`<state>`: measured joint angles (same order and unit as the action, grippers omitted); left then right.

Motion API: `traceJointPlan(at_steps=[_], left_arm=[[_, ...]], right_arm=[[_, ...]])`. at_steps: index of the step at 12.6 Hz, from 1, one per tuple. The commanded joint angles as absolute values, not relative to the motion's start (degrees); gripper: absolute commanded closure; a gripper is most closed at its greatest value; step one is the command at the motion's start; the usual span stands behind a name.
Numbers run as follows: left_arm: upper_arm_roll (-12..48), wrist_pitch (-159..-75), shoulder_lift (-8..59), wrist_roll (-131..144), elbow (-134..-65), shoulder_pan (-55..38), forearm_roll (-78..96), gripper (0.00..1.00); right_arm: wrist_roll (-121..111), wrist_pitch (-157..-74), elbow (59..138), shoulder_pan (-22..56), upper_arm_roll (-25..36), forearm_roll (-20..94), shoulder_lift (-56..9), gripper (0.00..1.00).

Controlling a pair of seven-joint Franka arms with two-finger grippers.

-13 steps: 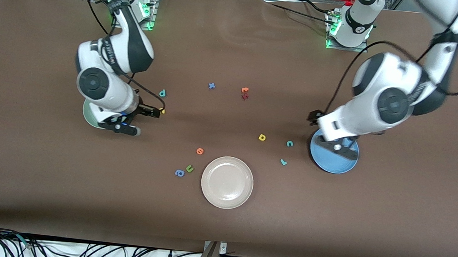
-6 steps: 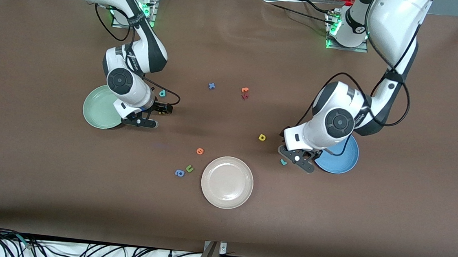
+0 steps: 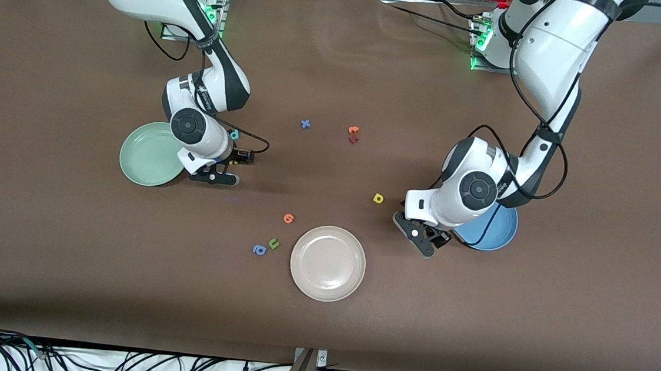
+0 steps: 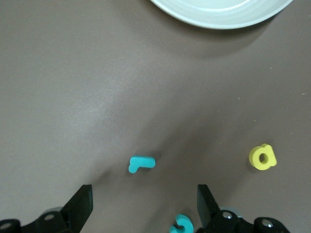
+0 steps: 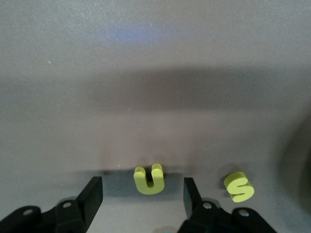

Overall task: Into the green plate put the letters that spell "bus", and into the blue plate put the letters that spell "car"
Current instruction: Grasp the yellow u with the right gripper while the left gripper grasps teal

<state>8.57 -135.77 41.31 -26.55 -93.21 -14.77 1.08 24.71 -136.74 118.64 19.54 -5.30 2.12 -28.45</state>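
A high camera is looking down on me from across the bench, facing my two bases along its top edge and taking in the whole brown surface. The camera on my left wrist is hanging close over the bench, looking straight down past my left pincer; it is sharing the beige-white plate and the yellow "a" with the high view. The camera on my right wrist is sitting lower and closer, peering between my right pincer at the yellow "u" and yellow "s".
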Motion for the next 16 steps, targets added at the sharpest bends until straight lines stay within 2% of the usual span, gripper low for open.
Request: traceJointPlan(at_steps=[1,3,6,7,10,11,13,14,16], left_arm=[[8.44,-139.20,44.03,-28.30,-91.93,-15.38,-0.26,0.05],[8.35,-141.49,45.34,-28.30,-91.93,-16.00,-0.35,0.06],[8.35,-142.38,45.97,-28.21,-91.85,-16.00,-2.37,0.10],[8.35,-142.56,46.23,-28.04,-91.85,-16.00,-2.29,0.10],[8.35,-142.73,47.19,-27.95,-91.85,-16.08,-2.20,0.16],[8.35,-142.82,47.28,-27.95,-91.85,-16.08,-2.28,0.20],[8.35,-143.96,47.29,-27.95,-91.85,-16.08,-2.37,0.26],[8.35,-144.23,47.20,-27.95,-91.85,-16.00,-2.37,0.37],[8.35,-144.23,47.11,-27.78,-91.85,-16.00,-2.29,0.66]], right_arm=[[23.56,-137.72,120.06,19.51,-5.45,2.73,-28.12,0.36],[23.47,-138.07,120.06,19.51,-5.54,2.72,-28.21,0.54],[23.38,-138.25,120.06,19.51,-5.54,2.64,-28.56,0.90],[23.38,-138.25,120.06,19.51,-5.45,2.64,-28.48,0.95],[23.29,-137.29,119.88,19.51,-5.45,2.64,-27.43,0.97],[22.94,-135.63,119.45,19.51,-5.19,2.64,-25.77,0.97],[20.76,-127.23,116.91,19.34,-2.13,2.64,-22.43,0.97],[19.09,-122.04,115.76,19.34,-0.02,2.72,-20.76,0.97],[13.48,-116.30,115.31,19.25,5.95,2.64,-18.38,0.96]])
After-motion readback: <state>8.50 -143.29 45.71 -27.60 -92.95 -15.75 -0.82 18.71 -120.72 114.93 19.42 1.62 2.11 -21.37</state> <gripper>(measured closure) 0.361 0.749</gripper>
